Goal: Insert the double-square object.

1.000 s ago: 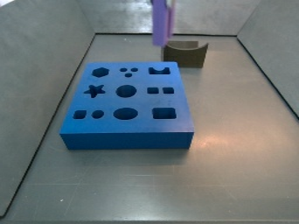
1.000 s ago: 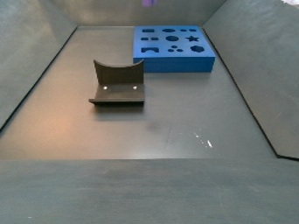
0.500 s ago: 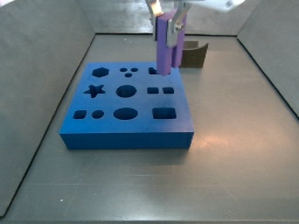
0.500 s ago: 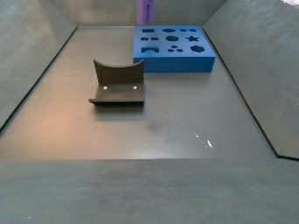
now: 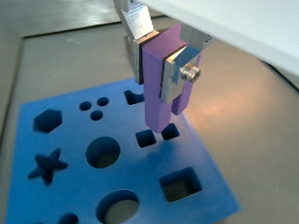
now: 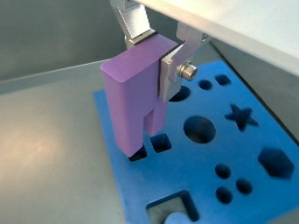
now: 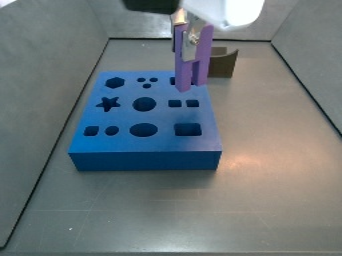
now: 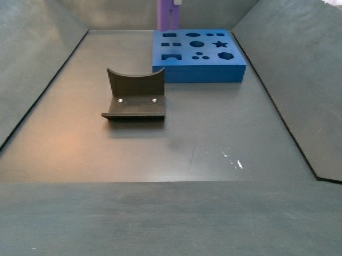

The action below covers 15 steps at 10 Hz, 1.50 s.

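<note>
My gripper (image 5: 165,72) is shut on the double-square object (image 5: 159,87), a tall purple peg held upright between the silver fingers (image 5: 179,77). The same grip shows in a wrist view (image 6: 156,54) with the peg (image 6: 135,101). Its lower end hangs just above the double-square hole (image 5: 156,136) in the blue block (image 5: 70,188), near the block's edge. In a side view the peg (image 7: 189,62) stands over the block (image 7: 147,125), under the gripper (image 7: 190,40). In a side view only the peg (image 8: 170,15) shows, behind the block (image 8: 201,57).
A dark olive curved block (image 8: 134,95) lies on the grey floor away from the blue block; it also shows behind the peg (image 7: 222,63). Grey walls enclose the floor. The blue block holds several other shaped holes, such as a star (image 5: 47,166).
The peg and gripper have come down over the blue block, toward the double-square hole. The blocks have not moved.
</note>
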Tool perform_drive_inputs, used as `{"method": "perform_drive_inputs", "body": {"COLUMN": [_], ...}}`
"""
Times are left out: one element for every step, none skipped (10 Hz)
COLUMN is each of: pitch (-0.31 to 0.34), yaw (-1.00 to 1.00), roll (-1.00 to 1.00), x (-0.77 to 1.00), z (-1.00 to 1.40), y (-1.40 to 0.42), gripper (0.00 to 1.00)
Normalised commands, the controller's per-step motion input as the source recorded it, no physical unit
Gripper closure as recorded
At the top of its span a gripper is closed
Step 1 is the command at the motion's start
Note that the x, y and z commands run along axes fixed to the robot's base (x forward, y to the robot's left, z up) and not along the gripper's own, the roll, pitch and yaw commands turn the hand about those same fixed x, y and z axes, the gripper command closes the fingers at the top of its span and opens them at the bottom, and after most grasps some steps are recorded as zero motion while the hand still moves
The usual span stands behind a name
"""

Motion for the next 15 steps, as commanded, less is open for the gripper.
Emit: {"method": "perform_drive_inputs", "body": {"pitch": [-0.030,-0.051,-0.066,-0.060,-0.050,-0.039,-0.053,0.000,0.000,0.000,0.000,0.000,0.000,0.000,0.000], "yaw": [-1.00,-0.99,-0.77,-0.65,-0.67,-0.82,-0.40,-0.25,-0.03,-0.05,0.00,0.03,0.02,0.01,0.05], "roll": [-0.05,-0.04,-0.04,-0.05,-0.06,-0.05,-0.04,-0.01,0.01,0.00,-0.10,-0.12,-0.10,-0.07,-0.11], "x": [0.00,0.00,-0.08,-0.08,-0.05,-0.02,-0.10,0.00,-0.04,-0.05,-0.07,-0.01,0.00,0.05,0.00], "z": [-0.10,-0.13,-0.09,-0.15,-0.21,-0.23,-0.12,-0.02,-0.24,-0.30,-0.20,-0.20,-0.19,-0.17,-0.16], "y": [0.00,0.00,0.17,0.29,0.26,0.13,0.12,0.16,0.00,-0.09,-0.07,-0.10,-0.08,-0.06,-0.09], "gripper": [1.00,1.00,1.00,1.00,1.00,1.00,1.00,1.00,1.00,1.00,1.00,1.00,1.00,1.00,1.00]}}
